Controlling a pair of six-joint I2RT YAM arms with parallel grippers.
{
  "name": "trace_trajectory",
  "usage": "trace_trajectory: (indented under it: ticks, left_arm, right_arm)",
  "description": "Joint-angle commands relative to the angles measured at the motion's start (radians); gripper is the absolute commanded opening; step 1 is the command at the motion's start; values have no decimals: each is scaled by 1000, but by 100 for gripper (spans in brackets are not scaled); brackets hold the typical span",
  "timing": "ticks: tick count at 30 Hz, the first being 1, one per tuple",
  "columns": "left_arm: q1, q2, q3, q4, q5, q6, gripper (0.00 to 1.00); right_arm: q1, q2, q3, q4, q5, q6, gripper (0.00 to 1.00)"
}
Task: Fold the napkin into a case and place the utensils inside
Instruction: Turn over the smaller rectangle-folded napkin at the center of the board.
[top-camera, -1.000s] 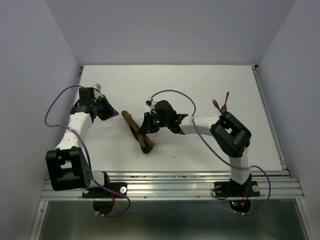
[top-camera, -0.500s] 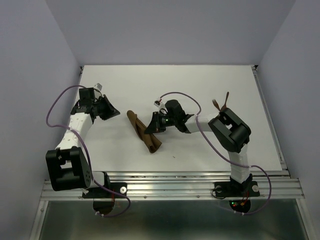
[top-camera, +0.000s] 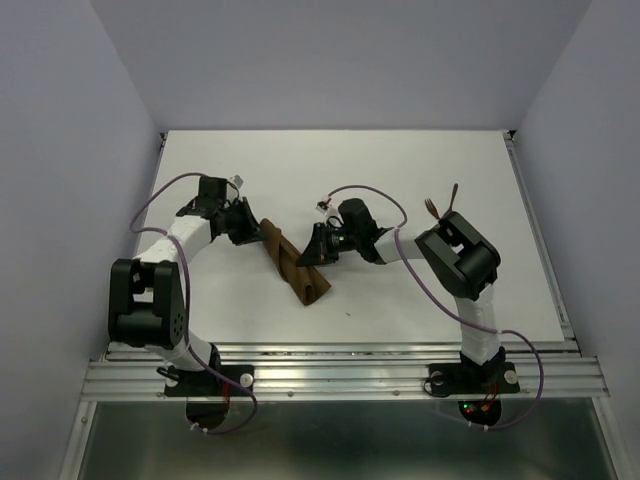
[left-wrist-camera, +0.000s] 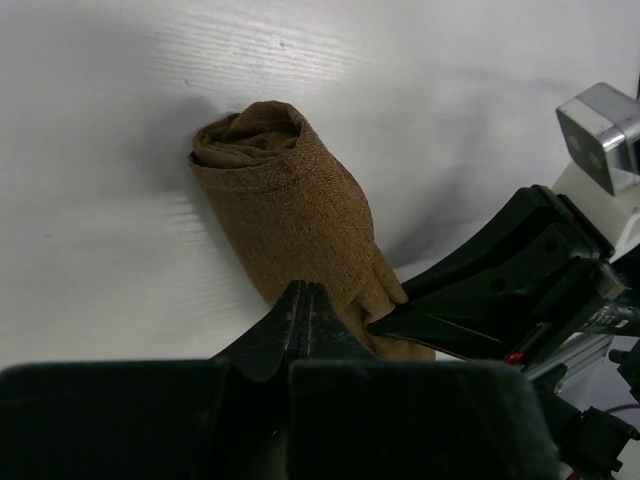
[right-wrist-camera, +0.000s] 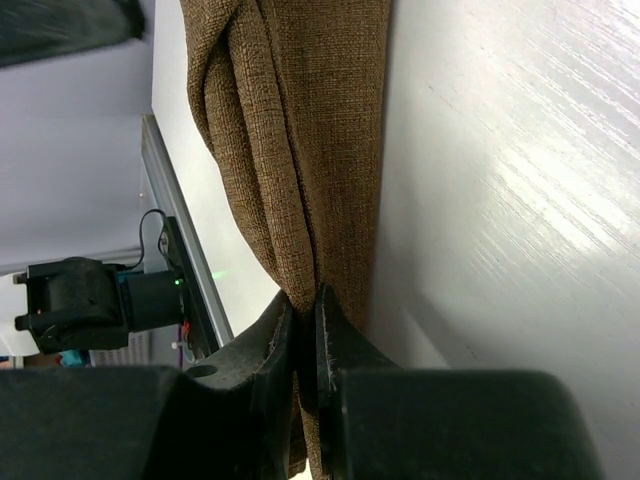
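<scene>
On my feed I see a white tabletop (top-camera: 400, 170) with the napkin (top-camera: 295, 268) lying on it as a narrow, rolled-up strip. It sits slantwise just left of centre, its lower end toward the near edge. The utensils (top-camera: 441, 212) lie well apart from it, nearer the right edge and partly hidden.

A white table (top-camera: 400, 170) fills the middle of the top view. Its surface is matte and faintly grained, with a pale sheen and soft shadows in the wrist views. Three plain lavender-grey walls box it in: a back wall (top-camera: 340, 60), a left wall (top-camera: 60, 150) and a right wall (top-camera: 600, 120). A ribbed aluminium rail (top-camera: 340, 365) runs along the table's near edge, and a thinner metal strip (top-camera: 545, 250) lines its right edge. Below the rail lies a dark grey-green surface (top-camera: 340, 440) with a dull gloss. The light is even and diffuse.
</scene>
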Motion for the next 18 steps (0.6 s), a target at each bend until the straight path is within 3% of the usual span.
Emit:
trace_trajectory:
  ticks: [1,8,9,13,15,18]
  left_arm:
    - [-44,63,17,52,-4,-20,0]
    - [-84,145,84,89,-7,-46,0]
    - [-87,156,92,92,-2,-49,0]
    - [-98,214,138,112,10,-60,0]
    - [-108,245,152,118,19,-72,0]
    - [-130,266,176,131,21,-84,0]
  right_arm:
    - [-8,5,-6,46,-32,-11,1]
    - [-8,7,-7,46,-35,-10,1]
    - [-17,7,-9,46,-34,-10,5]
    - [-28,-21,-29,43,-14,-11,37]
    - [-37,-55,-46,40,6,-17,58]
    - [-37,-122,-76,-32,84,-65,75]
